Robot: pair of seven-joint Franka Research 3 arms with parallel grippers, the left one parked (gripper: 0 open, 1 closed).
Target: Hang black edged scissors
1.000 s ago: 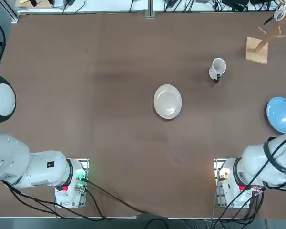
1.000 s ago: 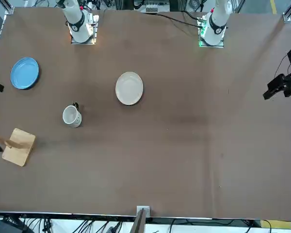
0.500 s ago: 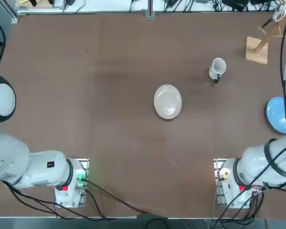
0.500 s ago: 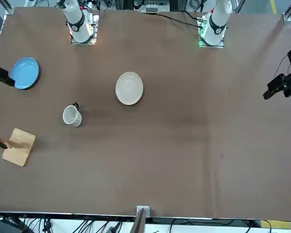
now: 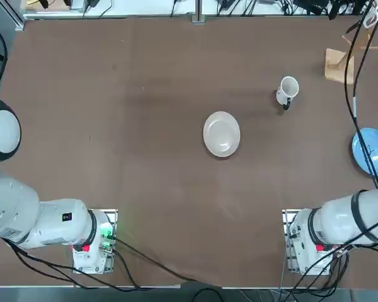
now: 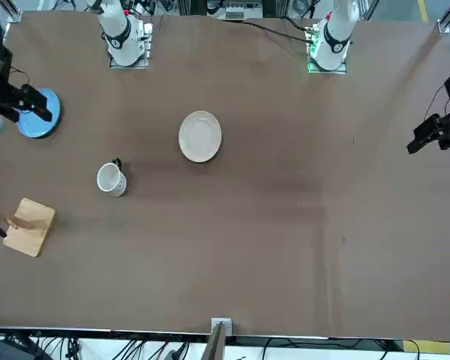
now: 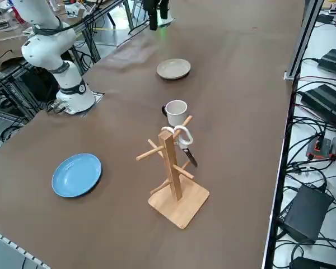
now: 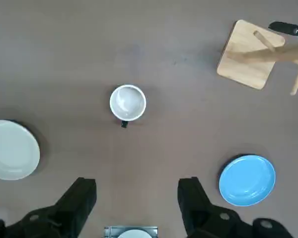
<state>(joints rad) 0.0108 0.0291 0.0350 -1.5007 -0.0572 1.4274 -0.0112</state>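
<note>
The black edged scissors point(image 7: 182, 141) hang by their pale handle loops from an upper peg of the wooden rack point(image 7: 171, 168), blades pointing down. They also show at the rack's top in the top view point(image 5: 368, 17) and in the wrist view point(image 8: 294, 30). My right gripper point(image 8: 136, 196) is open with nothing between its fingers. It hovers high above the table, well away from the rack. In the front view the right gripper point(image 6: 26, 101) is over the blue plate.
A white mug point(image 5: 288, 90) with a dark handle stands between the rack base point(image 5: 337, 66) and a white plate point(image 5: 221, 133) at the table's middle. A blue plate point(image 7: 77, 175) lies near the right edge. The right arm's cables point(image 5: 356, 94) hang above that side.
My right gripper has drawn back from the rack towards the blue plate and come further into the front view. The scissors stay hanging on the rack.
</note>
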